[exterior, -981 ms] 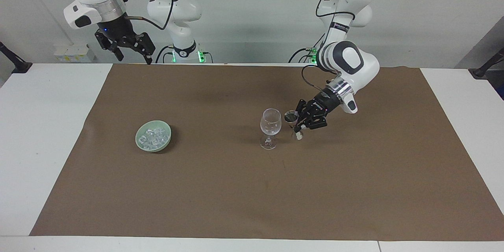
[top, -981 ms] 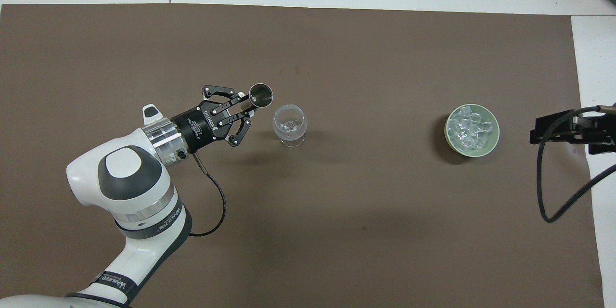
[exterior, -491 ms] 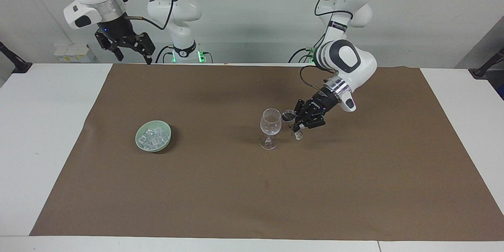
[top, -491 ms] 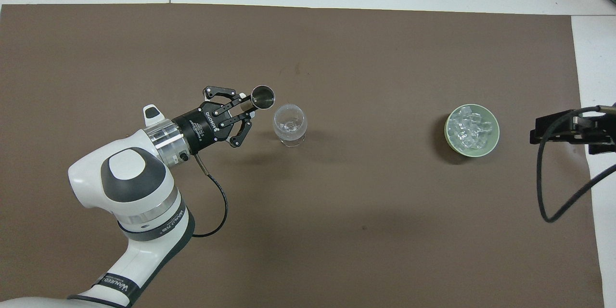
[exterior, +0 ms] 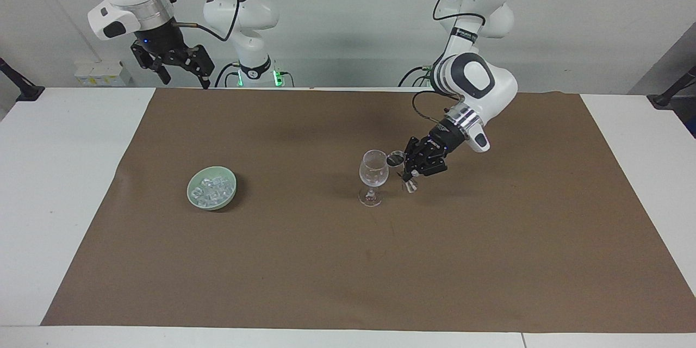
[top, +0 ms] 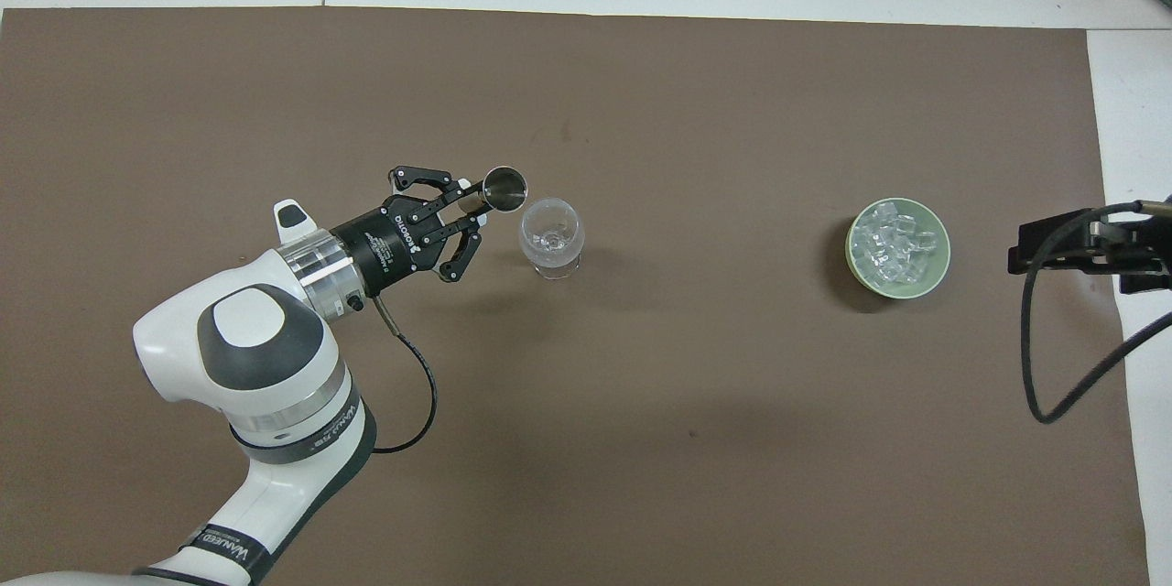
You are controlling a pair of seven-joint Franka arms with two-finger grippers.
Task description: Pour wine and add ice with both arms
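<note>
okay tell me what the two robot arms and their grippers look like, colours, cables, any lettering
Both arms are glossy white with rounded joints, dark grey caps and black bands with white lettering. The left arm has a silver wrist ring and a thin black cable looping to its black linkage-style left gripper, which bears white lettering. The right gripper is black too, under a silver ring, with a black cable.

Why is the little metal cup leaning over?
Tipped: the left gripper tilts the cup, mouth toward the glass, beside it.

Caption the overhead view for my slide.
Left gripper tips small metal cup toward clear stemmed glass.
</note>
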